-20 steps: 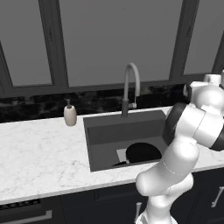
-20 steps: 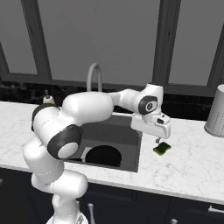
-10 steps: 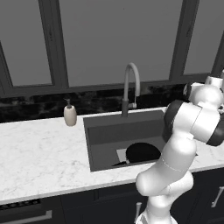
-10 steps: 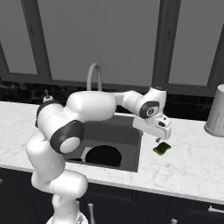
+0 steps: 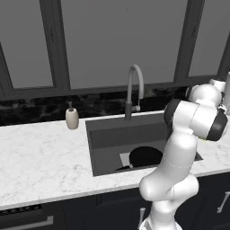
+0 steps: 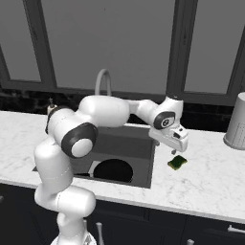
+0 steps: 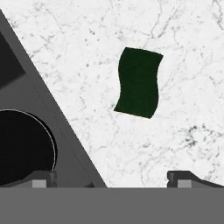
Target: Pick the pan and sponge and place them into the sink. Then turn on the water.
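Note:
The black pan (image 6: 113,170) lies flat on the bottom of the dark grey sink (image 6: 143,143), and it also shows in the left base view as the pan (image 5: 144,156) in the sink (image 5: 105,134). On the white marble just right of the basin rests the small green sponge (image 6: 178,163). My gripper (image 6: 175,149) hangs open a little above the sponge, on its sink side, holding nothing. In the hand view the sponge (image 7: 139,82) lies ahead of the wide-apart fingertips (image 7: 186,178), with the pan (image 7: 24,146) at lower left. No water runs from the faucet (image 5: 134,85).
A cream soap dispenser (image 5: 72,118) stands on the counter left of the sink. A grey ribbed canister (image 6: 237,128) stands at the far right. Dark windows and a black backsplash run behind the counter. Dark cabinet fronts sit below it.
The hand has sunk slightly over the sponge and the arm has shifted a little. The jaws stay open. Pan and sponge have not moved.

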